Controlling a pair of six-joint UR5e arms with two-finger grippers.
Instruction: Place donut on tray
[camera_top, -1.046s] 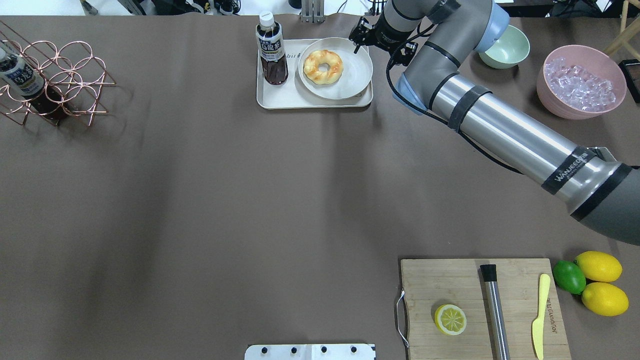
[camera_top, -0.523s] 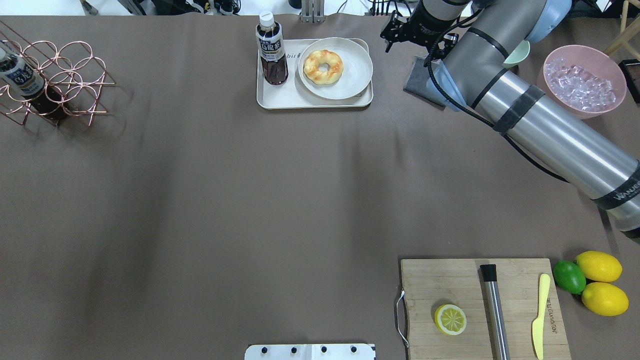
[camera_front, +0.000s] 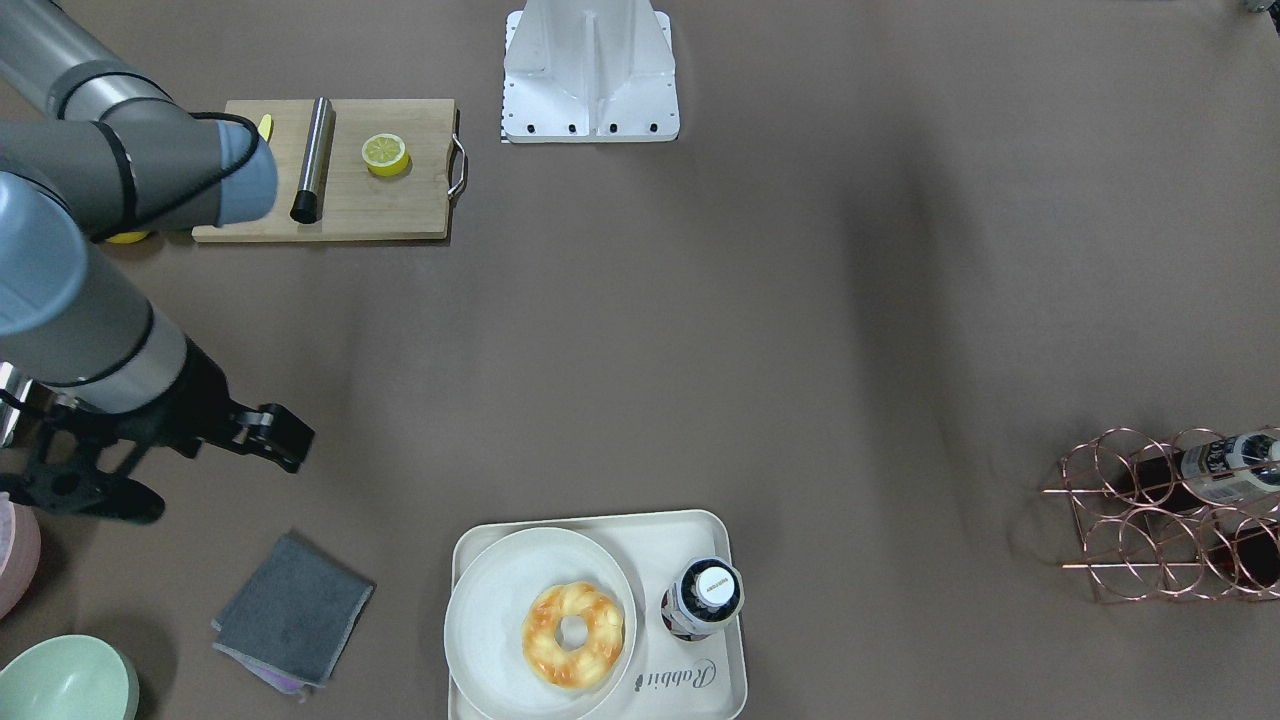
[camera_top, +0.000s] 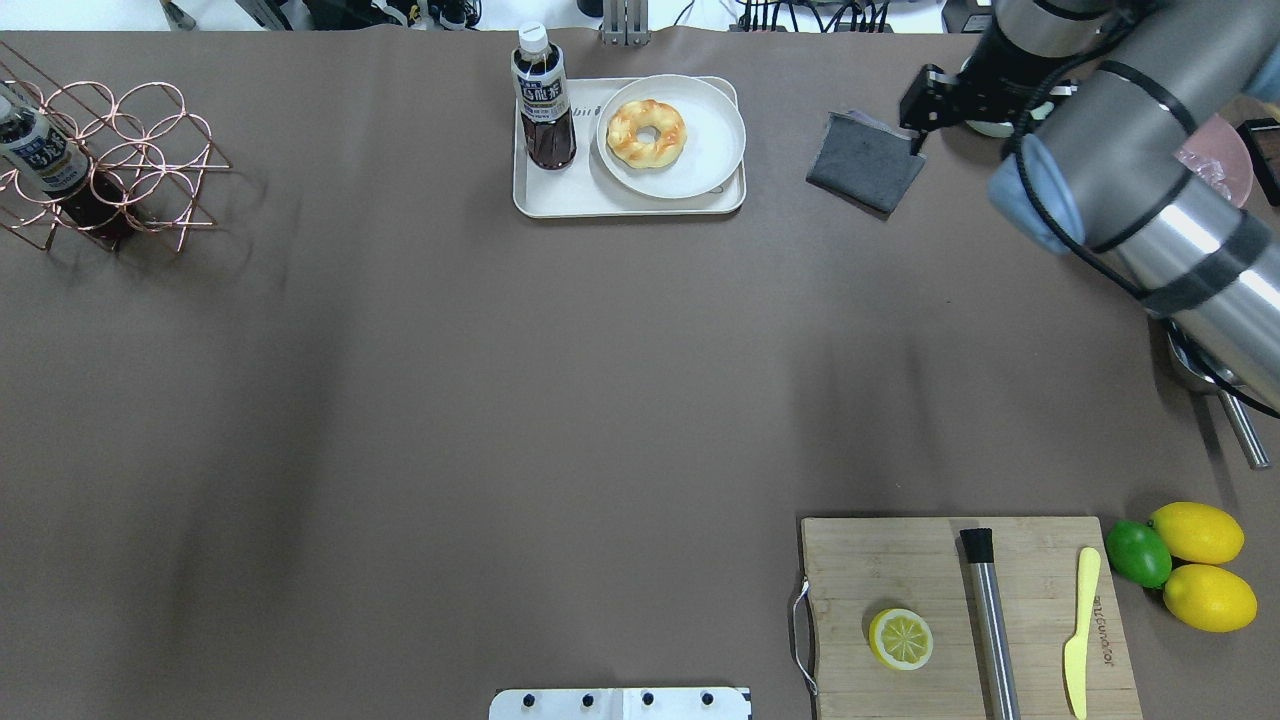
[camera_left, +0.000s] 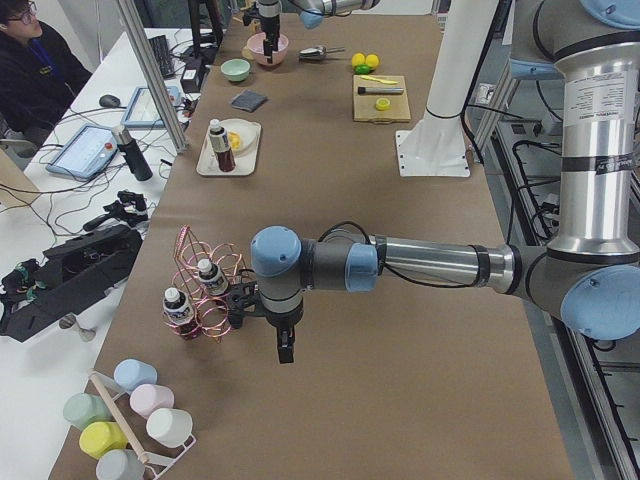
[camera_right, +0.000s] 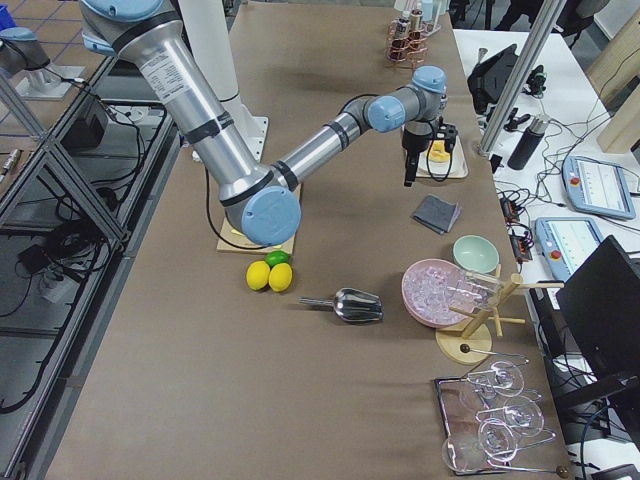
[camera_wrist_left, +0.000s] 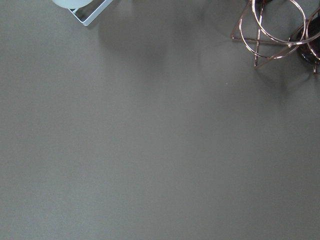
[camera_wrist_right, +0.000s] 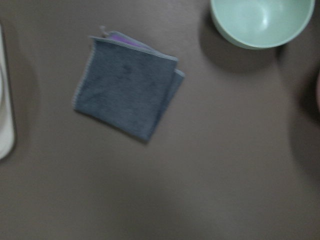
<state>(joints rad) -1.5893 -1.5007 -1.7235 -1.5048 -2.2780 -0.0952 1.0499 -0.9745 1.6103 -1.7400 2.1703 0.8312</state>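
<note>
The golden-orange donut (camera_top: 646, 132) lies on a round off-white plate (camera_top: 715, 140) that sits on the cream tray (camera_top: 560, 195), at the far middle of the table. It also shows in the front view (camera_front: 573, 635), with the tray's "Rabbit" script beside it. My right gripper (camera_front: 215, 472) is open and empty, well to the right of the tray, over a folded grey cloth (camera_top: 865, 160). My left gripper (camera_left: 283, 350) shows only in the left side view, low beside the wire rack (camera_left: 205, 300); I cannot tell if it is open or shut.
A dark tea bottle (camera_top: 543, 100) stands on the tray's left part. A mint bowl (camera_wrist_right: 260, 20) and a pink ice bowl (camera_top: 1215, 150) are to the right of the cloth. A cutting board (camera_top: 900, 560) with a lemon half is near right. A metal scoop (camera_top: 1220, 390) lies at the right.
My right arm has drawn back from the plate's edge and swung right, uncovering the grey cloth. The donut, plate and tray have not moved.
</note>
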